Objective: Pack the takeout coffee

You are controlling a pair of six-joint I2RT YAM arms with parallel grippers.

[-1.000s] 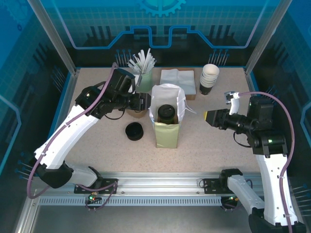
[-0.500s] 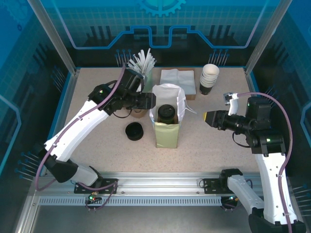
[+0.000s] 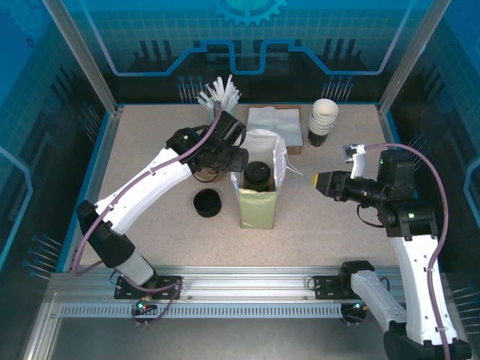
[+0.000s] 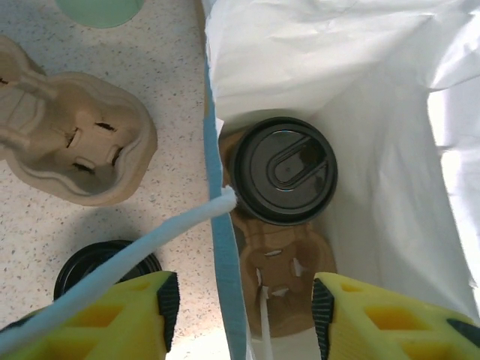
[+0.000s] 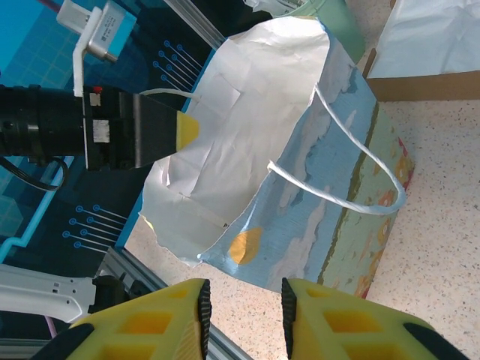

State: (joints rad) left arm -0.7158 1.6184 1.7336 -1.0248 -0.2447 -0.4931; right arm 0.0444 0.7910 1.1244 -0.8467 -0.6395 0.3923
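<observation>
From above, the coffee [image 3: 257,175] stands inside the bag [image 3: 259,211] at mid-table, its black lid up. The left gripper [image 3: 238,159] sits at the bag's left rim. The right gripper [image 3: 324,182] hangs well apart on the right, pointing at the bag. A loose lid [image 3: 207,202] lies left of the bag.

The left wrist camera shows that gripper's jaws apart and gripping nothing, one finger outside the bag wall and one inside. The coffee rests on a cardboard carrier [image 4: 279,264] in the bag's bottom.

The right wrist camera shows its jaws slightly apart and empty, facing the bag's side.
</observation>
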